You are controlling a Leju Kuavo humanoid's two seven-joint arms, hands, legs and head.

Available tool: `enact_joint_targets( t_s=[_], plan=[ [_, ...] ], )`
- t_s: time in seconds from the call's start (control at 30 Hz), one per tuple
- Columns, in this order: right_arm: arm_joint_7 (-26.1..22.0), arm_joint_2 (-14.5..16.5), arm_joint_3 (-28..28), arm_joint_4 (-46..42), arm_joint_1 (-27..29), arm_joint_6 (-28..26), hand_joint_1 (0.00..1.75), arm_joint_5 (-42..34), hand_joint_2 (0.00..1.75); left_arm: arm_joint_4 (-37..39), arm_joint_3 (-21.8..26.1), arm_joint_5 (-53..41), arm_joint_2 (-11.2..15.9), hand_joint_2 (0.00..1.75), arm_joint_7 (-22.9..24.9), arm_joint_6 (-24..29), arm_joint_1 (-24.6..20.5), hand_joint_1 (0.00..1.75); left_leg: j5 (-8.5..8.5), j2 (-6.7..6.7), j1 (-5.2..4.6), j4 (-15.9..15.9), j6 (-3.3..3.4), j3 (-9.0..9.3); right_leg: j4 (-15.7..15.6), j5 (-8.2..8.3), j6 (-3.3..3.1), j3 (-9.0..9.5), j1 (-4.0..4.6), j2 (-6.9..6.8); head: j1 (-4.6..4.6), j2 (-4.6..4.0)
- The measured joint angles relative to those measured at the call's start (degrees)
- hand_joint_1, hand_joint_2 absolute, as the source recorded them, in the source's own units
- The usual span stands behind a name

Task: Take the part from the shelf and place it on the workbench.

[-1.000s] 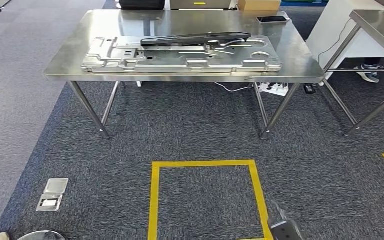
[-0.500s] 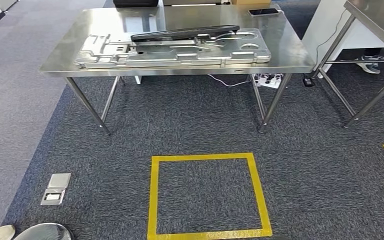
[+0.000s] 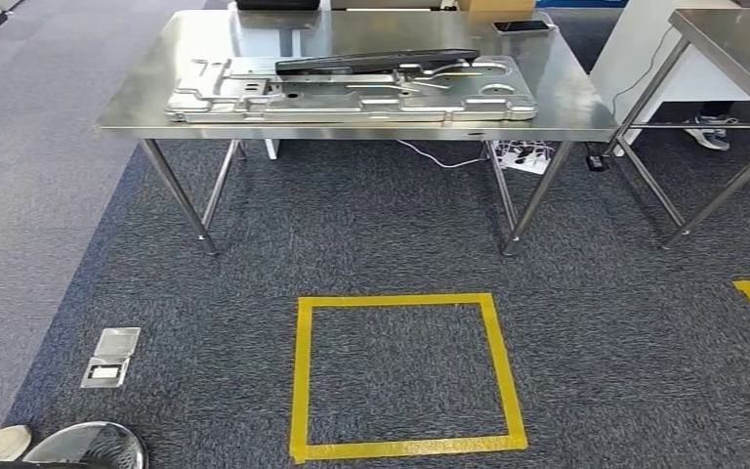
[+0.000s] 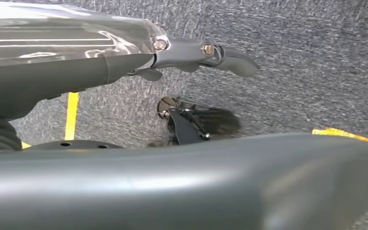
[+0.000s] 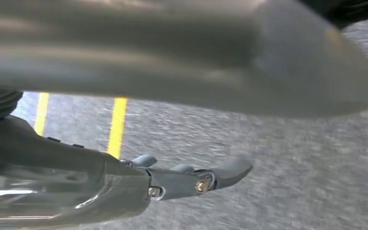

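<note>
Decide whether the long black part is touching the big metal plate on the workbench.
Touching. In the head view the black part lies flat across the top of the metal plate on the workbench, with no gap visible between them.

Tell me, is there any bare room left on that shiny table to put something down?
Yes. The steel table has a bare strip left of the large metal panel, another right of it, and a band behind it up to the phone. The middle is crowded: a long black part lies on the panel.

black part (image 3: 376,61) flat atop workbench (image 3: 586,117)
</note>
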Motion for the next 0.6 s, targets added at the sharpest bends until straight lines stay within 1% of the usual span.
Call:
enact_joint_targets(
  t_s=[0.03, 0.07, 0.1, 0.13, 0.17, 0.2, 0.23, 0.3, 0.33, 0.37, 0.4, 0.43, 0.47, 0.5, 0.53, 0.57, 0.6],
  plan=[
    [0.36, 0.02, -0.25, 0.04, 0.0, 0.16, 0.0, 0.02, 1.75, 0.0, -0.01, -0.06, 0.0, 1.75, 0.04, 0.0, -0.02, 0.0, 0.03, 0.02, 0.01, 0.25, -0.02, -0.23, 0.16, 0.47, 0.09, 0.43, -0.02, -0.01, 0.0, 0.0],
    [0.62, 0.03, -0.48, 0.06, -0.03, 0.32, 0.0, 0.04, 1.75, 0.0, -0.01, -0.2, 0.0, 1.75, 0.05, 0.0, -0.07, 0.0, 0.0, 0.02, 0.03, 0.57, -0.07, -0.42, -2.07, 1.95, 0.14, 1.92, -0.05, -0.02, 0.0, 0.0],
    [0.79, 0.03, -0.7, 0.07, -0.09, 0.5, 0.0, 0.07, 1.75, 0.0, -0.01, -0.37, 0.0, 1.75, 0.05, 0.0, -0.12, 0.0, -0.12, 0.01, 0.06, 0.96, -0.22, -0.6, -6.0, 3.91, 0.12, 4.14, -0.08, -0.02, 0.01, 0.0],
    [0.9, 0.04, -0.88, 0.08, -0.16, 0.64, 0.0, 0.1, 1.75, 0.0, -0.01, -0.54, 0.0, 1.75, 0.05, 0.0, -0.18, 0.0, -0.3, 0.01, -0.03, 1.4, -0.47, -0.85, -9.84, 5.33, 0.02, 6.17, -0.06, -0.01, 0.01, 0.0],
    [0.96, 0.07, -1.03, 0.11, -0.27, 0.74, 0.0, 0.13, 1.75, 0.0, -0.01, -0.7, 0.0, 1.75, 0.04, 0.0, -0.25, 0.0, -0.48, 0.0, -0.14, 1.9, -0.75, -1.19, -12.94, 6.18, -0.22, 7.62, -0.04, -0.02, 0.01, 0.0],
    [0.97, 0.09, -1.17, 0.16, -0.4, 0.82, 0.0, 0.14, 1.75, 0.0, -0.01, -0.77, 0.0, 1.75, 0.03, -0.01, -0.31, 0.0, -0.6, 0.0, -0.25, 2.3, -1.02, -1.56, -14.6, 6.39, -0.5, 8.25, 0.0, -0.01, -0.02, 0.0],
    [0.98, 0.11, -1.32, 0.22, -0.49, 0.91, 0.0, 0.15, 1.75, 0.0, -0.01, -0.75, 0.0, 1.75, 0.02, -0.06, -0.35, 0.0, -0.62, 0.01, -0.35, 2.59, -1.24, -1.88, -14.89, 6.11, -0.77, 8.19, 0.08, 0.01, -0.04, 0.0],
    [1.02, 0.13, -1.7, 0.31, -0.6, 1.14, 0.0, 0.15, 1.75, 0.0, -0.01, -0.42, 0.02, 1.75, 0.02, -0.34, -0.38, 0.0, -0.76, -0.04, -0.27, 2.94, -1.62, -2.17, -14.95, 6.2, -1.31, 7.9, 0.02, -0.04, -0.08, 0.01],
    [1.04, 0.13, -1.89, 0.33, -0.62, 1.25, 0.0, 0.15, 1.75, 0.0, 0.02, -0.07, 0.04, 1.75, 0.01, -0.55, -0.4, 0.0, -1.41, -0.14, -0.18, 3.57, -1.91, -2.42, -14.99, 6.32, -1.62, 7.81, -0.06, -0.09, -0.09, 0.0],
    [1.07, 0.13, -2.07, 0.33, -0.69, 1.33, 0.0, 0.15, 1.75, 0.0, 0.05, 0.31, 0.06, 1.75, 0.01, -0.77, -0.41, 0.0, -2.65, -0.25, -0.06, 5.13, -2.23, -3.06, -15.06, 6.47, -1.95, 7.69, -0.17, -0.14, -0.1, 0.0],
    [1.08, 0.13, -2.2, 0.34, -0.77, 1.39, 0.0, 0.15, 1.75, 0.0, 0.1, 0.73, 0.08, 1.75, 0.01, -0.95, -0.41, 0.0, -4.46, -0.36, 0.09, 7.81, -2.57, -4.21, -15.09, 6.59, -2.23, 7.53, -0.24, -0.2, -0.11, 0.0],
    [1.08, 0.13, -2.31, 0.34, -0.82, 1.47, 0.0, 0.16, 1.75, 0.0, 0.15, 1.05, 0.07, 1.75, 0.01, -1.13, -0.4, 0.0, -6.48, -0.42, 0.25, 11.53, -2.85, -5.83, -15.06, 6.68, -2.44, 7.33, -0.22, -0.24, -0.12, 0.0],
    [1.08, 0.12, -2.42, 0.34, -0.84, 1.6, 0.0, 0.19, 1.75, 0.0, 0.2, 1.25, 0.08, 1.75, 0.04, -1.31, -0.36, 0.0, -8.14, -0.45, 0.39, 15.41, -3.05, -7.5, -15.04, 6.77, -2.57, 7.14, -0.18, -0.28, -0.11, 0.0],
    [1.08, 0.11, -2.55, 0.35, -0.84, 1.73, 0.0, 0.24, 1.75, 0.0, 0.28, 1.39, 0.08, 1.75, 0.07, -1.46, -0.31, 0.0, -8.96, -0.46, 0.49, 18.2, -3.17, -8.66, -15.01, 6.82, -2.65, 7.02, -0.15, -0.33, -0.11, 0.01],
    [1.08, 0.11, -2.69, 0.35, -0.83, 1.86, 0.0, 0.3, 1.75, 0.0, 0.37, 1.45, 0.08, 1.75, 0.1, -1.59, -0.26, 0.0, -8.63, -0.47, 0.55, 19.03, -3.2, -8.91, -14.98, 6.85, -2.68, 6.97, -0.14, -0.35, -0.11, 0.01],
    [1.06, 0.1, -2.86, 0.35, -0.84, 2.02, 0.0, 0.42, 1.75, 0.0, 0.49, 1.59, 0.09, 1.75, 0.14, -1.69, -0.22, 0.0, -7.17, -0.48, 0.57, 17.47, -3.14, -8.06, -14.97, 6.87, -2.68, 7.02, -0.13, -0.35, -0.11, 0.0],
    [0.99, 0.1, -3.04, 0.35, -0.86, 2.16, 0.0, 0.57, 1.75, 0.0, 0.62, 1.79, 0.09, 1.75, 0.17, -1.75, -0.21, 0.0, -4.93, -0.49, 0.57, 13.89, -2.98, -6.29, -14.96, 6.87, -2.66, 7.13, -0.13, -0.34, -0.11, 0.01]
  ],
)
